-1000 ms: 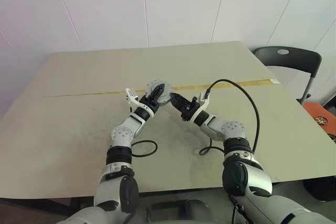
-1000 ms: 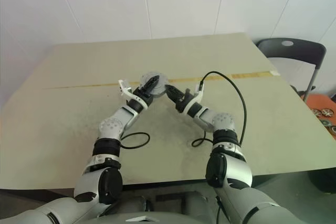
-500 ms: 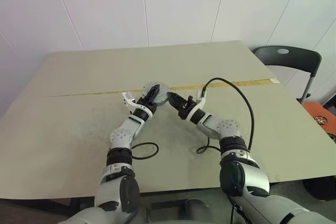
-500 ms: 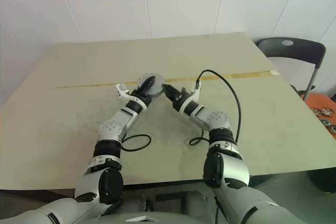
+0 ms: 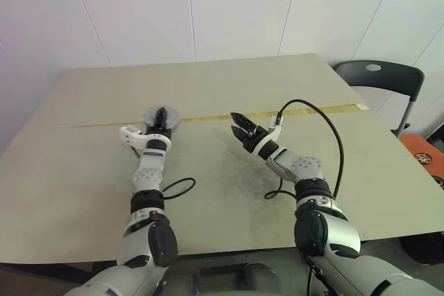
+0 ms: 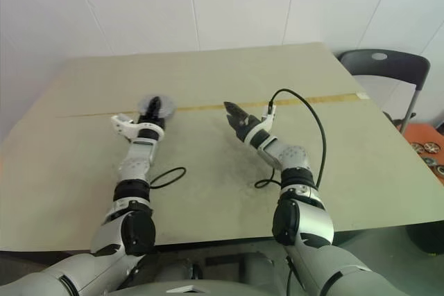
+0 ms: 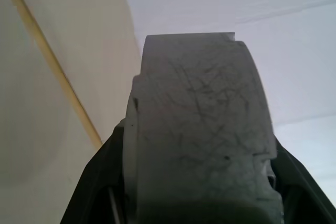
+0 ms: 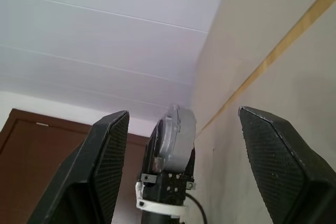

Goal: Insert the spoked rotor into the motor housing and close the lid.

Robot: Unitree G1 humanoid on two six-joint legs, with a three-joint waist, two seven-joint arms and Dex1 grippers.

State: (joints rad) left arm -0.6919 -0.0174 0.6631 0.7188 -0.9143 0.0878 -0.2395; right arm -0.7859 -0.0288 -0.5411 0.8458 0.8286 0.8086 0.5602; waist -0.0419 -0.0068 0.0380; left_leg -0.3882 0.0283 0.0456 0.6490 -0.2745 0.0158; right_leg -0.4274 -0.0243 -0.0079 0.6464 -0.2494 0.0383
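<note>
Arms apart, left gripper (image 5: 160,114) gripping motor housing.

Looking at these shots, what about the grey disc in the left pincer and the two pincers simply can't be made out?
- Grey disc: head views show it too small to tell whether rotor or windings sit inside.
- Left wrist view: the disc's edge hides the table beyond, and its faces are turned away.
- Left pincer: its fingertips overlap the disc, so contact points stay unclear.
- Right pincer: open, holding nothing.
</note>
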